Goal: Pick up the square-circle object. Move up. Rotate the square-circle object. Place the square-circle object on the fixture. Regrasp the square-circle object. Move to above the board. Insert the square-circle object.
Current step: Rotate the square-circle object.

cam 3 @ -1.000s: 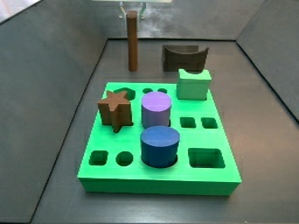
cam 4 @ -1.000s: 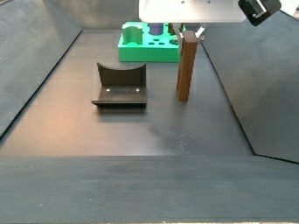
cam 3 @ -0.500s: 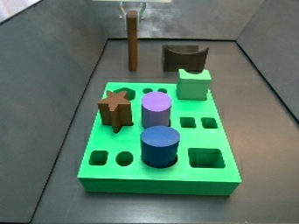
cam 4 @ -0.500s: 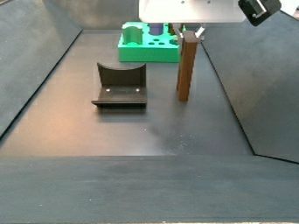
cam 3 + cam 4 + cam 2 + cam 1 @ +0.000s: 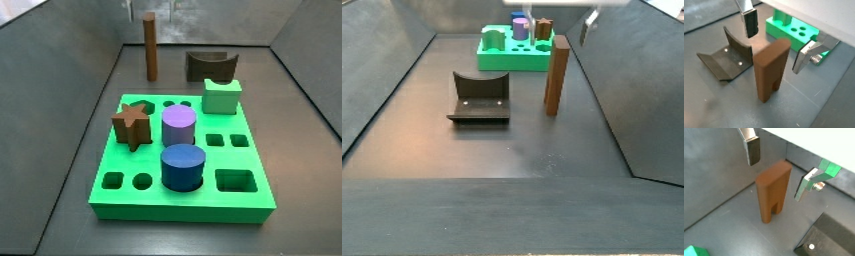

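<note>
Dominating a side view, the board (image 5: pixel 181 150), a bright green thick plate with holes of several shapes, lies on the dark floor (image 5: pixel 80 150) of a walled enclosure. It also shows small at the far end in a side view (image 5: pixel 513 55). Four pieces stand on it: a blue cylinder (image 5: pixel 183 166) nearest, a purple cylinder (image 5: pixel 179 126) behind that, a brown star peg (image 5: pixel 131 125) at the left, and a pale green block (image 5: pixel 222 95) at the far right corner.

Beyond the board sits the fixture (image 5: pixel 210 66), a dark block with a scooped top and two raised ends; it appears closer in a side view (image 5: pixel 478 97) and in a wrist view (image 5: pixel 727 55).

Left of the fixture in a side view, the square-circle object (image 5: pixel 150 48) stands upright on the floor, a slim reddish-brown peg with squared sides. It stands apart from the fixture in a side view (image 5: pixel 555 78). Both wrist views show a slot cut into its lower end (image 5: pixel 773 190) (image 5: pixel 769 69).

Above the peg hangs the tool (image 5: pixel 779 165) (image 5: pixel 777 35), its two silver fingers spread wide, one on each side of the peg's top and touching nothing. One finger (image 5: pixel 753 148) carries a dark pad; the opposite finger (image 5: pixel 807 183) shows a screw head.
</note>
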